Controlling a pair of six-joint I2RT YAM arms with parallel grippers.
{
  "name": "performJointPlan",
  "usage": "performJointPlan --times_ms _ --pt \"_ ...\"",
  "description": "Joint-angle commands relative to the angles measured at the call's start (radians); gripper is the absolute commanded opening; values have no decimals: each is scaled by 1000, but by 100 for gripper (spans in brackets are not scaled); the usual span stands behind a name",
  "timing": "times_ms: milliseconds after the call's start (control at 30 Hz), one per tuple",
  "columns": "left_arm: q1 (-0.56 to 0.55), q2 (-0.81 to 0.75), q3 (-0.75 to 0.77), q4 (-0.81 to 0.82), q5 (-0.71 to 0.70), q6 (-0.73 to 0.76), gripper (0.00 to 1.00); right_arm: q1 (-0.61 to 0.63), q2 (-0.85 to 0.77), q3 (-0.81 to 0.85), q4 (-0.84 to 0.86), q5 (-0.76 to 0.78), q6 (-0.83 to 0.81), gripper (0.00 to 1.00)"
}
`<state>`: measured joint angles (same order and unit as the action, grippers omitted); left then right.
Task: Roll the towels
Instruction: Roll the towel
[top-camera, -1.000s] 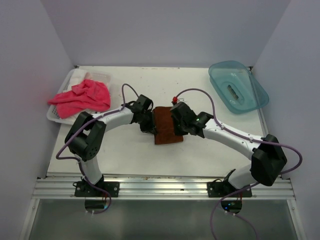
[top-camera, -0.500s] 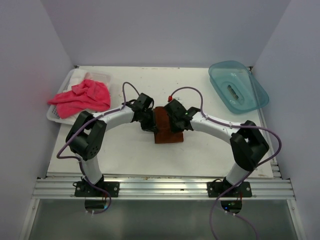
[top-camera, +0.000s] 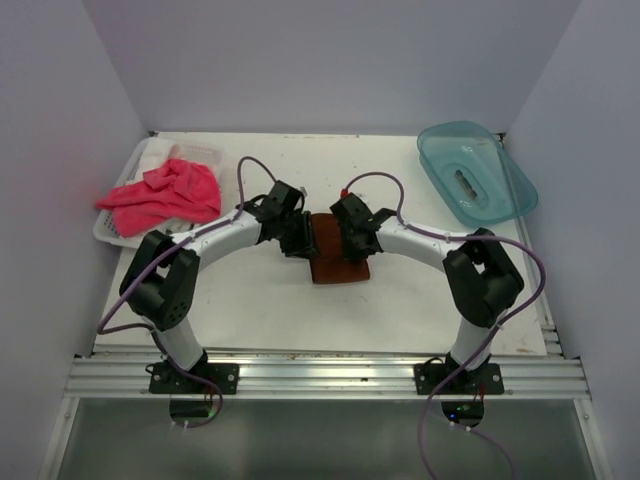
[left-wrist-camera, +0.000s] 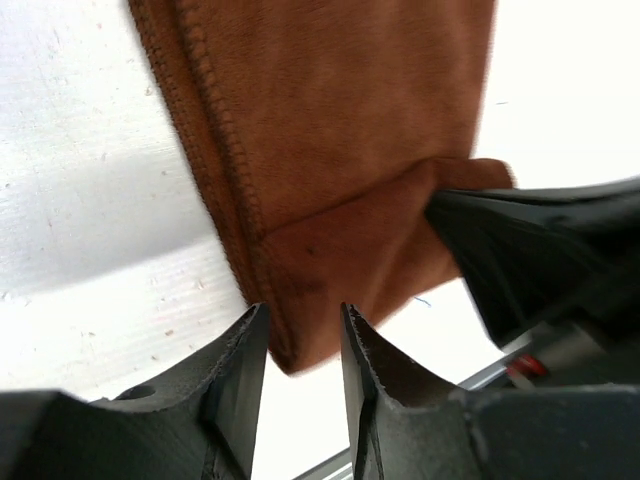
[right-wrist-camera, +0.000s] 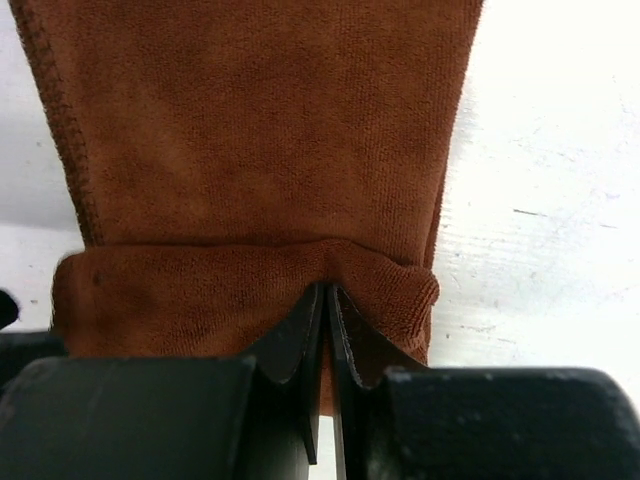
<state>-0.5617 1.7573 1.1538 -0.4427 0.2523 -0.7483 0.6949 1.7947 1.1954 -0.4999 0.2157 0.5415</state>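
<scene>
The right tool (right-wrist-camera: 327, 296) is clenched on the rust-brown towel (right-wrist-camera: 250, 130), its two fingers almost together with a pinch of the towel's turned-over end between them. The left tool (left-wrist-camera: 302, 322) is released: its fingers stand apart with white tabletop (top-camera: 260, 300) showing in the gap. The corner of that same turned-over end lies at the mouth of the gap; whether it touches a finger cannot be told.

From above, both tools meet towards the near end of the rust-brown towel, one at each side edge. Their black heads hide part of the towel, while its far end shows between them. In the left wrist view the right tool's dark body also covers the towel's other corner.

Well to the left of the rust-brown towel and farther back, the pink-red towel (top-camera: 165, 192) is bunched over a white basket (top-camera: 105, 230). Well to its right and farther back sits a translucent teal tub (top-camera: 500, 185).
</scene>
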Motion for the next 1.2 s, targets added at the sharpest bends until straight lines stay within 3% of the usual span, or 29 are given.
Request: performJointPlan --times_ms 0,200,500,833,1167 --pt "10 -96 -6 22 -19 -2 39 -1 25 36 47 -51 -14 10" --pt "9 -145 -111 169 77 -66 29 -3 57 32 60 -88 1 10" --pt "2 1 -118 294 137 -62 11 -3 25 32 35 -101 8 10" --pt "3 54 -114 239 88 -28 8 -28 -136 -60 30 -47 25 14" --pt "3 83 -126 226 91 -10 7 -60 66 9 49 -47 -12 11"
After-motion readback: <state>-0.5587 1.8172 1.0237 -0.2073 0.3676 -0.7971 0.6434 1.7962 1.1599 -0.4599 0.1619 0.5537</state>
